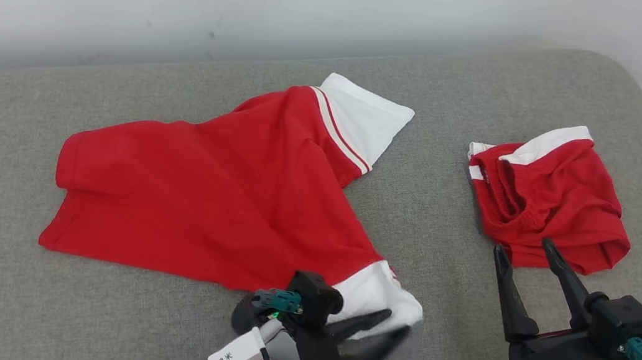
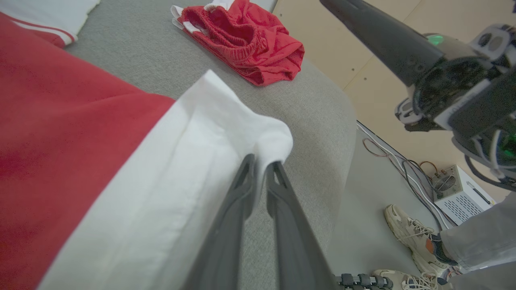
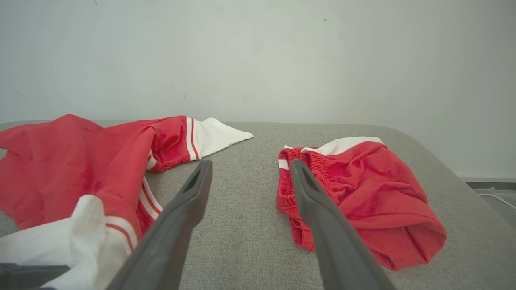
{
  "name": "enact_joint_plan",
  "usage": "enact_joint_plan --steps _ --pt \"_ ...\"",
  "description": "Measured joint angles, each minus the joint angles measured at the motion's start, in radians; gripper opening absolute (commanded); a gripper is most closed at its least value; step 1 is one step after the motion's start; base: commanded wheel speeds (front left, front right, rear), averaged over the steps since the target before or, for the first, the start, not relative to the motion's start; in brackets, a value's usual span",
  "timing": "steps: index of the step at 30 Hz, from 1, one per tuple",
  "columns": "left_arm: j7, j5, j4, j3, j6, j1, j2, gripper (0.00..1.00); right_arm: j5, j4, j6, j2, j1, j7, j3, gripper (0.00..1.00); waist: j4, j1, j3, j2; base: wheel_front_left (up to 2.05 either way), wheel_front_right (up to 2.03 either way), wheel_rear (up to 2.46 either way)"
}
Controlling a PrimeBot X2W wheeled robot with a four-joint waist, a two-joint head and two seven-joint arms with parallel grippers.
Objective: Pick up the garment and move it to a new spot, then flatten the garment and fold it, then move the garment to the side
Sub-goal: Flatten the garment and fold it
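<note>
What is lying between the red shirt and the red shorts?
Nothing: bare grey cushion separates the shirt and the shorts, as the head view shows.

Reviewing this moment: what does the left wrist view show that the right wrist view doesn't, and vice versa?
Left wrist view: the left tool, tips close together at the near white cuff, plus the pale floor, cables, a vented box and a person's shoes. Right wrist view: the right tool standing open, and the white wall behind. Both: the red shirt, the red shorts and the grey cushion under them.
</note>
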Motion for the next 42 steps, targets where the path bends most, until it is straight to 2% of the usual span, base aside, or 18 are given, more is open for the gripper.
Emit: enact_joint_plan --steps 10,14,18,20,22,25,30,34,42 --pt "0.004 -0.001 -0.076 -0.003 0.002 -0.002 -0.001 1.0 0.019 0.019 0.0 -0.002 0.003 -0.001 -0.007 1.0 0.056 0.0 -0.011 0.0 0.0 0.0 0.0" --pt "-0.034 0.001 -0.096 0.027 0.036 0.001 0.008 1.0 0.04 0.038 0.012 0.001 0.018 0.01 0.003 1.0 0.084 0.0 -0.022 0.0001 0.0 0.0 0.0" --pt "-0.057 -0.01 -0.106 0.089 0.072 0.008 0.056 1.0 0.065 0.043 0.037 0.009 0.042 0.034 0.019 1.0 0.11 0.0 -0.035 0.0 0.0 0.0 0.0" --pt "-0.061 -0.008 -0.1 0.098 0.099 0.017 0.09 1.0 0.106 0.032 0.065 0.019 0.053 0.046 0.024 1.0 0.119 -0.0001 -0.04 0.0 0.0 0.0 0.0" --pt "-0.067 -0.009 -0.094 0.115 0.117 0.027 0.118 1.0 0.136 0.007 0.107 0.022 0.058 0.056 0.042 1.0 0.125 0.0 -0.044 0.0 0.0 0.0 0.0" --pt "-0.074 -0.009 -0.098 0.135 0.133 0.043 0.132 1.0 0.15 -0.04 0.13 0.004 0.065 0.081 0.054 1.0 0.129 0.0 -0.046 0.0 0.0 0.0 0.0" --pt "-0.083 -0.025 -0.114 0.165 0.151 0.055 0.138 1.0 0.16 -0.104 0.142 -0.056 0.099 0.148 0.081 1.0 0.131 0.0 -0.043 0.0 0.0 0.0 0.0" --pt "-0.084 -0.028 -0.122 0.173 0.159 0.056 0.141 1.0 0.166 -0.147 0.15 -0.068 0.105 0.205 0.116 1.0 0.133 0.0 -0.043 0.0 0.0 0.0 0.0" --pt "-0.084 -0.028 -0.135 0.188 0.167 0.057 0.135 1.0 0.123 -0.157 0.141 -0.112 0.095 0.314 0.15 1.0 0.162 0.0 -0.036 0.0001 0.0 0.0 0.0"
